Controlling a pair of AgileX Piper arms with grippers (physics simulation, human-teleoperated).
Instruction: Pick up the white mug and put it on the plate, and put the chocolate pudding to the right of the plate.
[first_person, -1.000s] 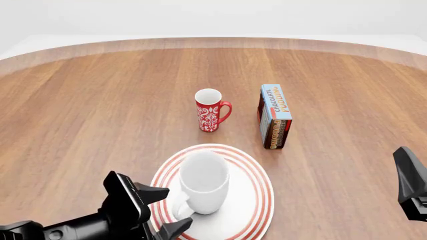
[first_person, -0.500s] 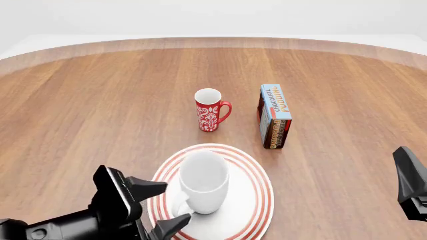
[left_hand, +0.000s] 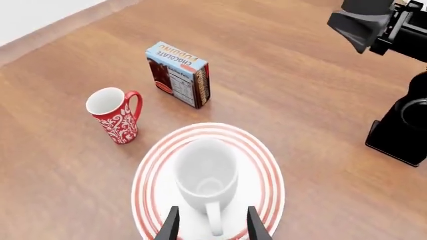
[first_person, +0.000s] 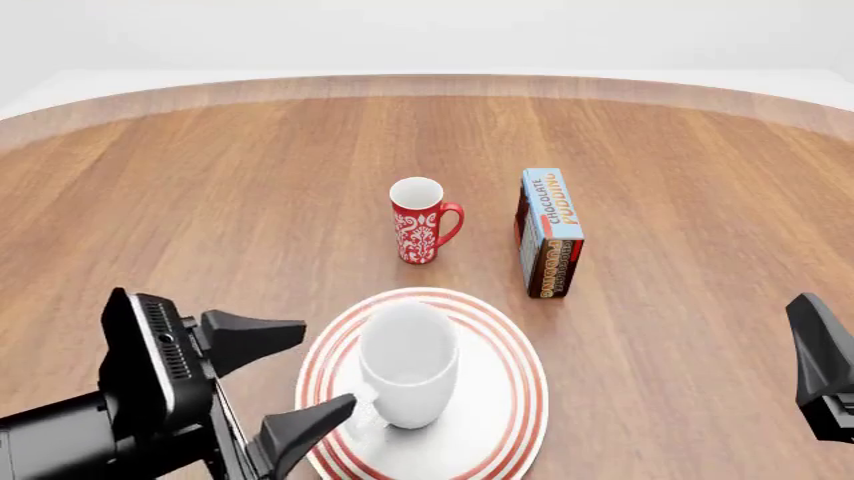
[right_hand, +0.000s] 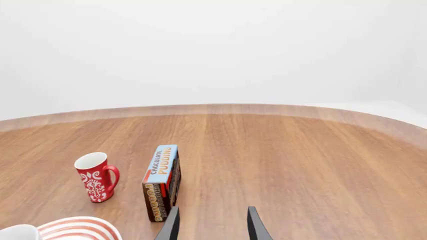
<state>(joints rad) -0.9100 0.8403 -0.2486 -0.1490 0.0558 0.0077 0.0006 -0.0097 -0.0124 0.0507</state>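
The white mug (first_person: 408, 364) stands upright on the plate (first_person: 514, 395), its open mouth facing up and its loop handle turned toward the near-left edge of the plate. In the left wrist view the white mug (left_hand: 206, 175) sits near the middle of the plate (left_hand: 267, 175), with its handle pointing back between the two fingertips of the left gripper (left_hand: 212, 231). The plate rests flat on the wooden desk (first_person: 200, 220), close to the near edge.

The left gripper (first_person: 287, 385) hangs just left of the plate, fingers spread wide with nothing between them; the lower fingertip is close to the mug's handle, though contact cannot be made out.

Beyond the plate and a little to its right, the chocolate pudding (first_person: 550, 232) stands upright on the desk, well apart from the plate's rim, its light blue lettered face turned upward and to the right. From the right wrist view the chocolate pudding (right_hand: 162, 182) stands ahead and to the left of the right gripper (right_hand: 212, 225), whose fingertips are apart and hold nothing. In the front view only a dark part of the right arm (first_person: 821, 365) shows at the right edge.

A red mug (first_person: 422, 220) with a white pattern stands upright to the left of the carton, handle toward it, apart from both carton and plate.
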